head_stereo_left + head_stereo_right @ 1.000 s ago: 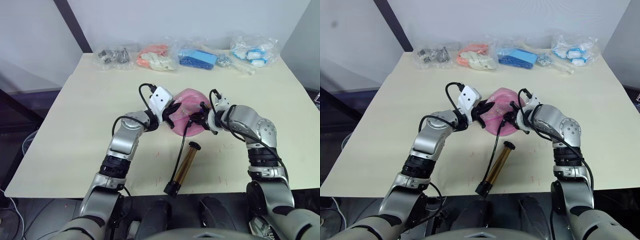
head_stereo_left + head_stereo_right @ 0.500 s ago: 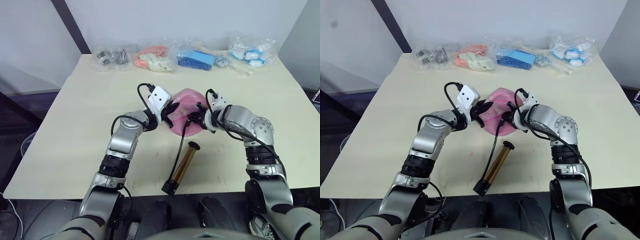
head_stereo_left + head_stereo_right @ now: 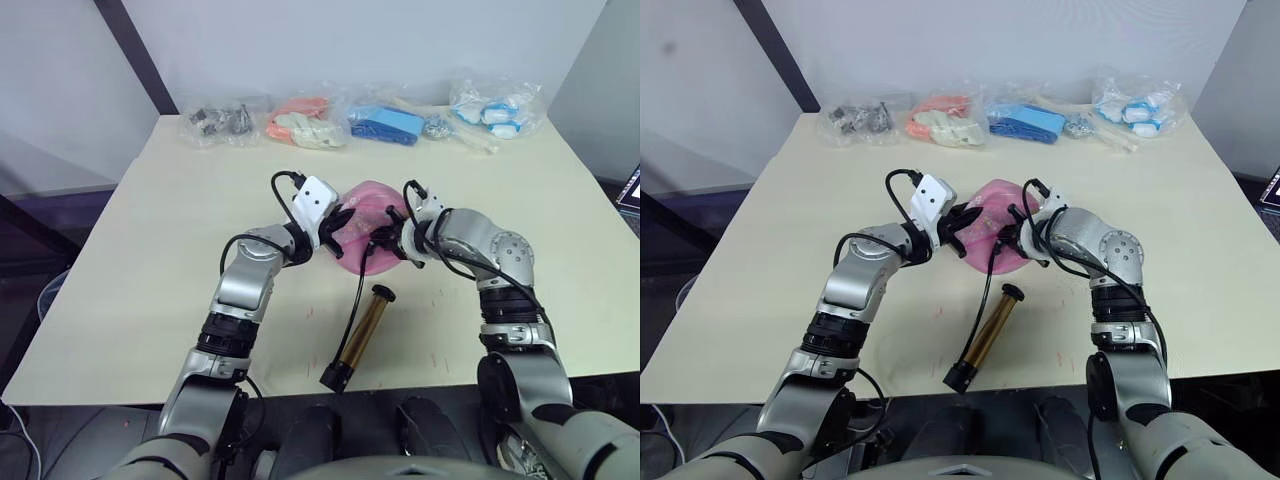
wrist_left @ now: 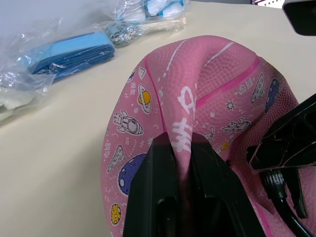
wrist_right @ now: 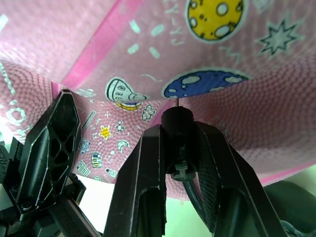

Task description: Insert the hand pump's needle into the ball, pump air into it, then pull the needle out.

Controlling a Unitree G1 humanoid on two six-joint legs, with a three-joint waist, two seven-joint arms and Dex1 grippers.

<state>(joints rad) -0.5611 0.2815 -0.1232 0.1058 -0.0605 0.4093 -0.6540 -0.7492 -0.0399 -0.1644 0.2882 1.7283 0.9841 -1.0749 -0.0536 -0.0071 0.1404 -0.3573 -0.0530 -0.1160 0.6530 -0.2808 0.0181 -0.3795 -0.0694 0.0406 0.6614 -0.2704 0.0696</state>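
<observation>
Both arms are built of silver-grey metallic shells, rounded at the joints, with black ribbed rings between the segments. Thin black cables loop in the open along each forearm and arch over the wrist. Just behind the left hand [image 3: 338, 226] sits a white boxy housing with a small dark mark on its face. The right hand [image 3: 392, 240] has a smaller white block at its wrist. Each hand's two fingers [image 5: 148, 182] are matte black, flat-sided, with cut-out ribbing.

Cream table [image 3: 140, 250] (pale wall [image 3: 300, 40] behind)
</observation>
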